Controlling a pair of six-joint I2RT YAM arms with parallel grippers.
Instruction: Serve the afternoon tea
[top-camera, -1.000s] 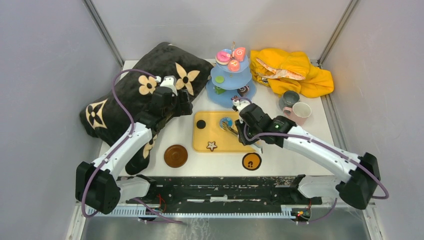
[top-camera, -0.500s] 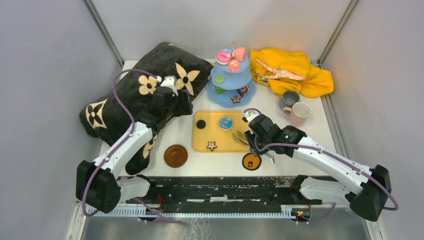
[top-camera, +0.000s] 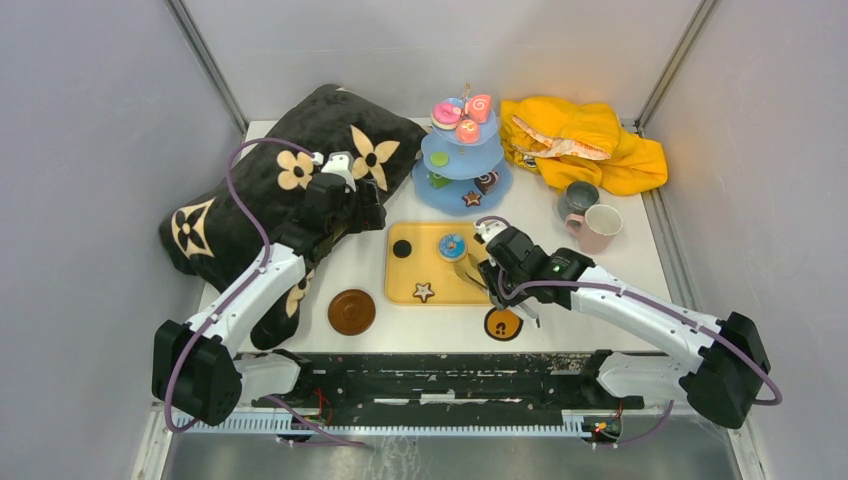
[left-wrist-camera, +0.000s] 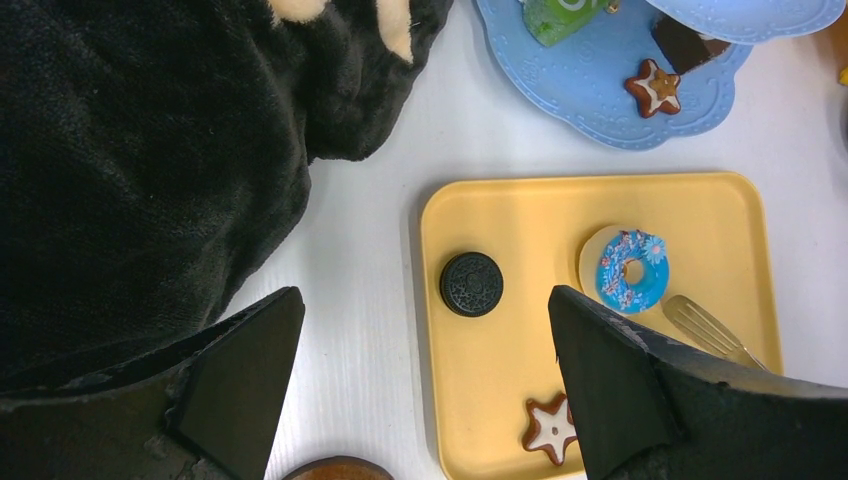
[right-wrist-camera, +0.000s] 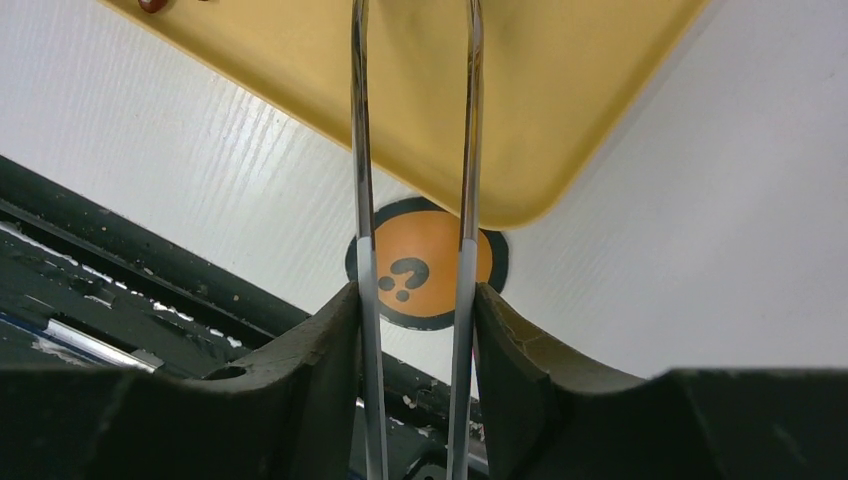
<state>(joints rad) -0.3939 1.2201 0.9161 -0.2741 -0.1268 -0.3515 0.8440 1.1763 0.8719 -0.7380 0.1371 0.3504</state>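
The light-blue three-tier stand (top-camera: 437, 195) stands at the back with pink swirl rolls (top-camera: 478, 107) on top and a star biscuit (top-camera: 470, 198) and a chocolate (top-camera: 487, 181) on the bottom tier. The yellow tray (top-camera: 440, 285) holds a black cookie (top-camera: 402, 249), a blue donut (top-camera: 452, 246) and a star biscuit (top-camera: 424, 291). My right gripper (top-camera: 497, 280) is partly open around the metal tongs (right-wrist-camera: 358, 150), whose tips reach over the tray's right part. My left gripper (left-wrist-camera: 425, 340) is open and empty above the tray's left edge. The grey mug (top-camera: 578, 199) and pink cup (top-camera: 603, 225) stand at the right.
A black plush cushion (top-camera: 250, 200) fills the left side. A yellow cloth (top-camera: 590, 145) lies at the back right. A brown coaster (top-camera: 352, 311) sits in front of the tray's left, an orange question-mark coaster (top-camera: 503, 322) under my right gripper.
My right gripper with the tongs drew back from beside the blue donut toward the tray's front right. A star biscuit now shows on the stand's bottom tier. The left arm has not moved.
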